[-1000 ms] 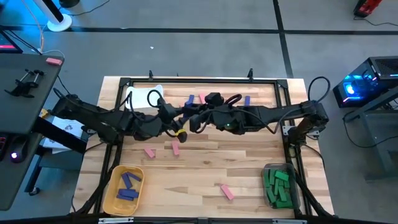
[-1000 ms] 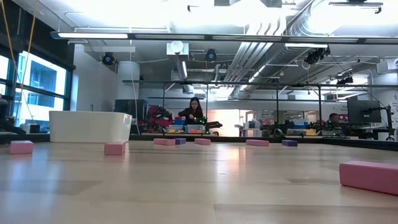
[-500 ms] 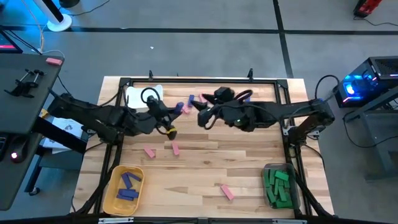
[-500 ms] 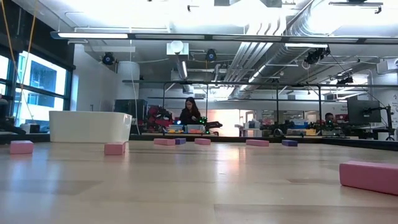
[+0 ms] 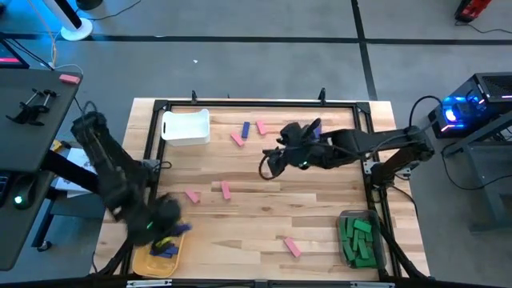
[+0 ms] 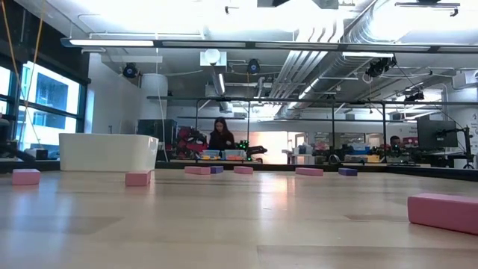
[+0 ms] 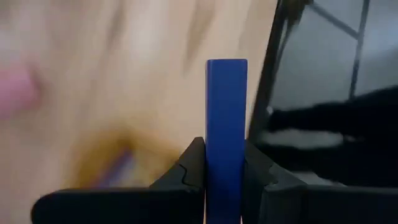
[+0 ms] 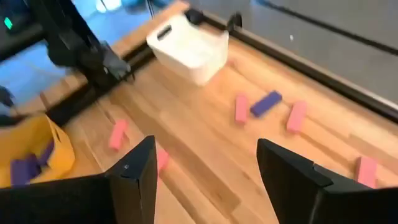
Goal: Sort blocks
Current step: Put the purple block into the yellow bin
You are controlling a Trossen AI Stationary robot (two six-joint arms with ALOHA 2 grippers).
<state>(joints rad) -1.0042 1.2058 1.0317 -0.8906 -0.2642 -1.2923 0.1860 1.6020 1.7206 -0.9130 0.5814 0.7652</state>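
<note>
My left gripper (image 5: 170, 230) hangs over the yellow bin (image 5: 142, 258) at the table's near left corner, shut on a blue block (image 7: 226, 112). My right gripper (image 5: 268, 166) hovers above the middle of the table, open, with nothing between its fingers (image 8: 140, 168). Pink blocks (image 5: 192, 195) (image 5: 226, 190) (image 5: 292, 246) lie flat on the wood, and two more pink blocks (image 5: 237, 139) (image 5: 262, 126) lie beside a blue block (image 5: 246, 128) near the far edge. In the low view, pink blocks (image 6: 137, 178) (image 6: 442, 211) rest on the table. My left gripper pinches the blue block between its two fingers (image 7: 194, 163), by the block's two opposite sides at its rear part (image 7: 225, 186). The block runs along the fingers and sticks out well beyond their tips. It is lifted clear, above the yellow bin.
The yellow bin holds several blue blocks (image 5: 164, 246). A clear bin (image 5: 358, 238) at the near right holds green blocks. A white bin (image 5: 186, 126) stands at the far left. A black frame (image 5: 256, 102) runs round the table's edges. A person stands far off in the room (image 6: 221, 136).
My left gripper has swung from the table's middle toward the near left corner, sinking and tipping downward, and has carried the blue block over the yellow bin. My right gripper has drawn back a little toward the right edge.
</note>
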